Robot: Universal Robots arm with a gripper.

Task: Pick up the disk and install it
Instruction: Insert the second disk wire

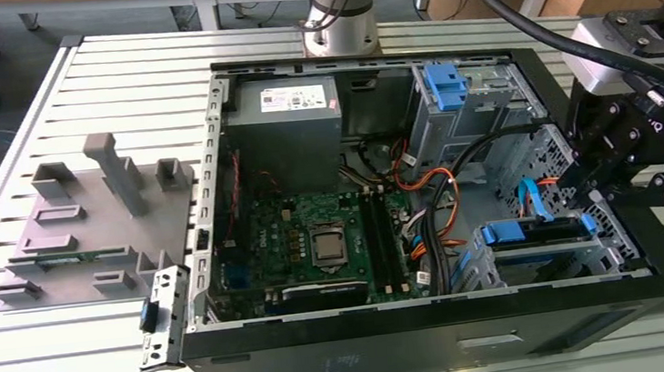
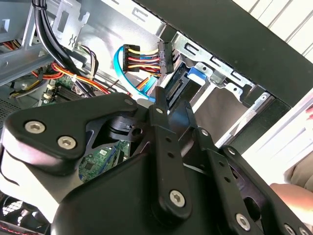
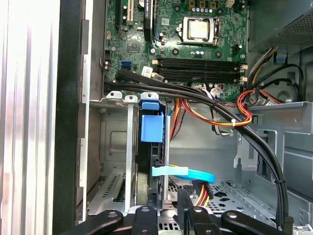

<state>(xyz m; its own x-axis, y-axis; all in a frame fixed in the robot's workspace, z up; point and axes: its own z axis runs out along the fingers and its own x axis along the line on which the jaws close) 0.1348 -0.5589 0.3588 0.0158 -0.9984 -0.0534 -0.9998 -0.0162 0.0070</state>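
We find the disk [image 1: 536,231] seated in the drive cage [image 1: 582,253] at five o'clock in the exterior view. We judge it rigid, fairly heavy, shock-sensitive, best held by its blue rails. The gripper [image 1: 606,182] hovers just above; its claw is partly open. Cables [image 3: 205,105] and cage walls crowd the approach.

No print is legible except "DELL" on the green motherboard. The white sticker [image 1: 283,99] on the grey metal power-supply box [image 1: 286,117] carries dark lines too small to read; faint markings on the black case front panel [image 1: 445,344] are likewise unreadable.
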